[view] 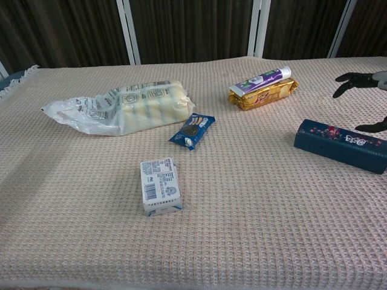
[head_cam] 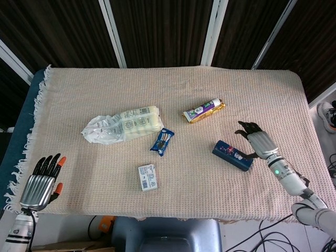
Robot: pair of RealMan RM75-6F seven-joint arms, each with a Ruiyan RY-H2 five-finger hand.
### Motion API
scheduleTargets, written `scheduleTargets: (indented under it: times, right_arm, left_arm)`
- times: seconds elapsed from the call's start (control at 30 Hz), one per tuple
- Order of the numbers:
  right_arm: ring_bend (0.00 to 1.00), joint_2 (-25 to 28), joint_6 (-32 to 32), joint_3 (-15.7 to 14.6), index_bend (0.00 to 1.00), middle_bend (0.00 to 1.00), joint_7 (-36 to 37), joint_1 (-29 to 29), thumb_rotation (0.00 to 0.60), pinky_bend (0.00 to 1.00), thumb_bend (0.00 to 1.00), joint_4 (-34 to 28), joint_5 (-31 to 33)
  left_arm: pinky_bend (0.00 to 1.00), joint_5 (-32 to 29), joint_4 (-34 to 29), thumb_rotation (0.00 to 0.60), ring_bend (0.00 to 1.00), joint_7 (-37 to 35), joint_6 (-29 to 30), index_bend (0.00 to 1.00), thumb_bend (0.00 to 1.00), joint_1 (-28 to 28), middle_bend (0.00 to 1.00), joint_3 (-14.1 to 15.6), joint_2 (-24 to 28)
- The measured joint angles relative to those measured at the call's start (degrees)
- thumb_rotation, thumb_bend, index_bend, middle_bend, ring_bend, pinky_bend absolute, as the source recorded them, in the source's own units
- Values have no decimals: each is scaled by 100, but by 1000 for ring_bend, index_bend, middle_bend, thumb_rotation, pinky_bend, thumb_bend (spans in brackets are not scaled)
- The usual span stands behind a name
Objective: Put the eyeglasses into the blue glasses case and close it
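Bright even light, soft shadows, sharp

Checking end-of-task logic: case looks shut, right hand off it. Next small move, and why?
Probably draw the right hand clear toward the table edge: the blue glasses case lies shut and flat on the cloth, no eyeglasses are visible outside it, and the hand, open, hovers just beside it, holding nothing.

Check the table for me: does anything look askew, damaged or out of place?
The glasses case lies shut and flat; the right hand is beside it, fingers spread, holding nothing. No eyeglasses show on the cloth. The plastic bag looks crumpled and open at one end. Nothing spilled.
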Motion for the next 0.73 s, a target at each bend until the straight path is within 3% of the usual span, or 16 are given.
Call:
scheduleTargets:
  times: [0.17, 0.2, 0.5, 0.63, 0.73]
  right_arm:
    - [0, 322, 1031, 49, 132, 0, -429, -457, 600, 0, 327, -615, 0]
    - [0, 498, 1409, 30, 121, 0, -665, -670, 600, 0, 327, -991, 2]
    - [0, 1812, 2750, -334, 56, 0, -2346, -2129, 600, 0, 327, -3625, 111]
    - [0, 2067, 3408, -379, 33, 0, -2728, -2630, 600, 0, 327, -3894, 47]
    - [0, 2115, 3420, -364, 30, 0, -2851, -2717, 600, 0, 327, -3909, 40]
  left_arm:
    - [92, 123, 47, 600, 2, -161, 105, 0, 416, 17, 0, 5, 10]
    - [92, 165, 66, 600, 0, -207, 133, 0, 416, 20, 0, 9, 9]
    - [89, 378, 107, 600, 0, -274, 258, 0, 415, 60, 0, 83, -15]
    - [88, 444, 129, 600, 0, -290, 255, 0, 404, 54, 0, 110, -37]
    - [88, 463, 151, 600, 0, -294, 252, 0, 394, 47, 0, 112, -62]
